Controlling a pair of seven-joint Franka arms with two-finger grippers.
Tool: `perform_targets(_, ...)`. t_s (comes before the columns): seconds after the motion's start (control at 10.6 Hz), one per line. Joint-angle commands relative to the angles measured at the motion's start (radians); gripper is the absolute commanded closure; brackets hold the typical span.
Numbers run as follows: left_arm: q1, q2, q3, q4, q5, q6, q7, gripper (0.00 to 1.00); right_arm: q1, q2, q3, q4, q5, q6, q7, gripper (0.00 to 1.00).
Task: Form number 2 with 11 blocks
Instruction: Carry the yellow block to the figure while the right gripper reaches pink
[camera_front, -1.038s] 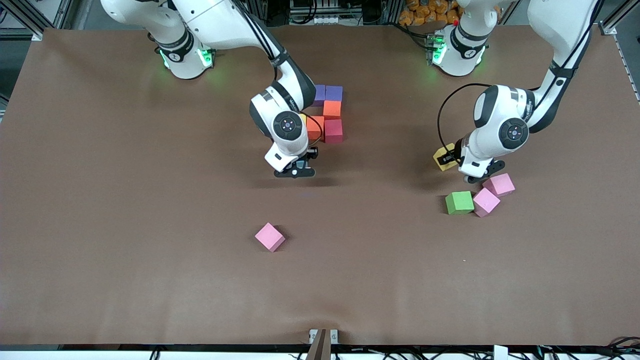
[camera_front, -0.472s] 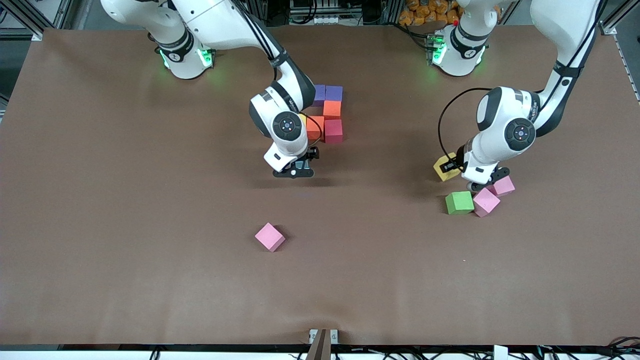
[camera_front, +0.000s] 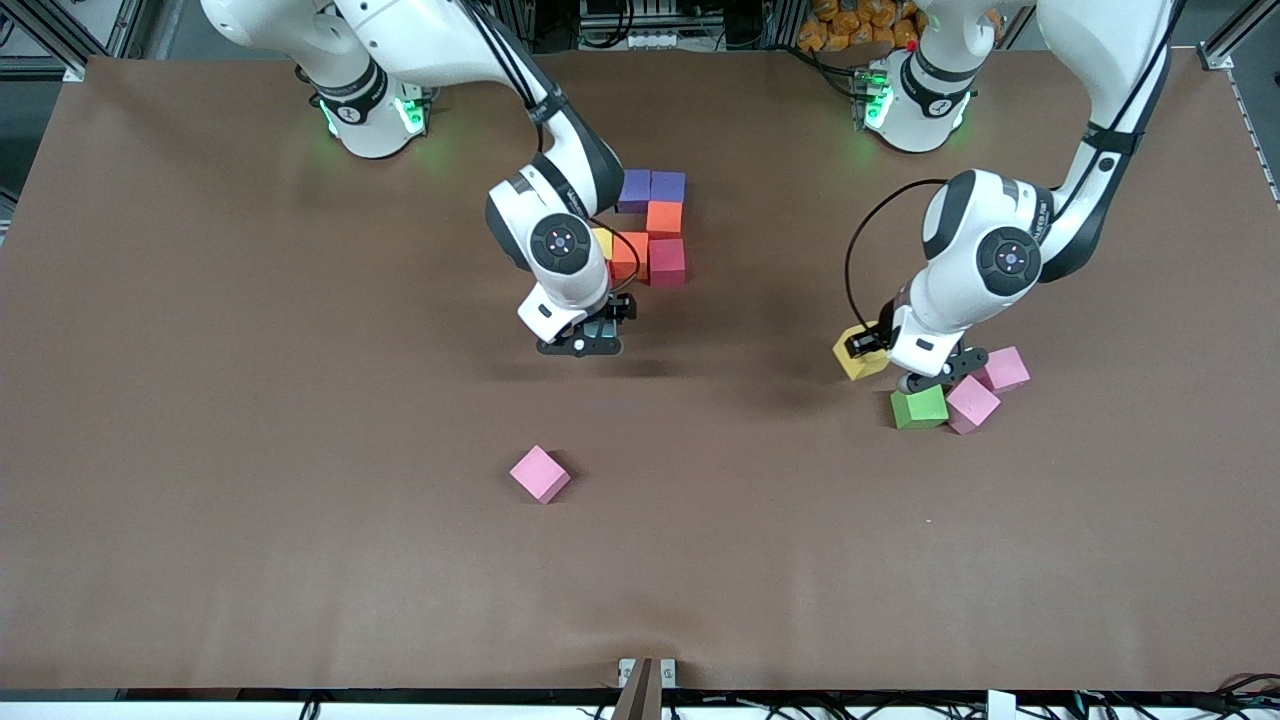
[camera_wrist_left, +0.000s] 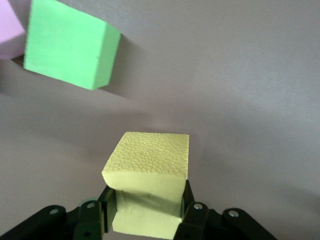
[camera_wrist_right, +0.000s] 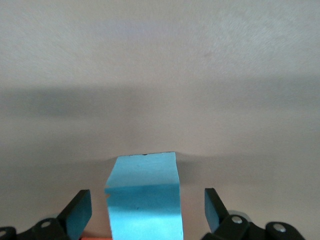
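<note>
Broadly, the table (camera_front: 250, 420) wears a matte brown covering, smooth over most of the front view and faintly rippled along the bottom edge of the frame. Silver frame rails show at the top corners, dark cables run along the bottom edge, and a heap of small orange things (camera_front: 850, 22) sits at the top edge. Green lights glow on both arm bases. Print on the arm housings is too small to read.

In the upper middle of the frame lies the cluster of blocks: two purple blocks (camera_front: 650, 187) side by side, an orange block (camera_front: 664, 218) touching them, below it a red block (camera_front: 667, 262), beside that another orange block (camera_front: 630, 255) and a yellow corner (camera_front: 603, 240), partly hidden by the right arm. The right gripper (camera_wrist_right: 145, 210) is low over the table just below this cluster, its fingers (camera_wrist_right: 80, 207) spread wide on either side of a light blue block (camera_wrist_right: 144, 190) and clear of it.

The left gripper (camera_wrist_left: 146, 212) is clamped on a yellow block (camera_front: 856, 358), held over bare table beside the green block (camera_front: 919, 407). One pink cube touches the green block's end, with a second beyond it; a third pink cube (camera_front: 540, 474) lies alone in the lower middle
</note>
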Motion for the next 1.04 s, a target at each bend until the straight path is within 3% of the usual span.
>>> perform_targets(0.0, -0.059, 0.049, 0.003, 0.065, -0.027, -0.017, -0.148, 0.57, -0.039, -0.100, 0.010, -0.063, 0.014, -0.007, 0.006, 0.00)
perform_targets(0.38, -0.203, 0.146, 0.003, 0.185, -0.026, -0.017, -0.510, 0.57, -0.167, -0.183, 0.010, -0.072, 0.006, -0.081, -0.090, 0.00)
perform_targets(0.94, -0.363, 0.261, 0.005, 0.311, -0.024, -0.016, -1.018, 0.59, -0.410, -0.188, 0.024, 0.021, -0.023, -0.101, -0.337, 0.00)
